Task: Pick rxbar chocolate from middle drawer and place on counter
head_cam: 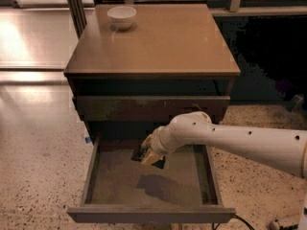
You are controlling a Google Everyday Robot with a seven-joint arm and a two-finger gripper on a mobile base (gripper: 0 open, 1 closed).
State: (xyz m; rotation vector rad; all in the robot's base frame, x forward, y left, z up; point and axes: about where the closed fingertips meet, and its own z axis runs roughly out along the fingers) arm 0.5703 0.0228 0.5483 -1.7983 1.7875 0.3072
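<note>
Above the open drawer's [115, 188] floor, the pincer [151, 155] is clamped on the bar [160, 164], holding it clear. A bowl [122, 17] sits on the table [163, 42].

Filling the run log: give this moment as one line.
phase: pick | pincer: in open drawer, shut on bar | bar: off drawer floor | counter: bowl on it
</note>
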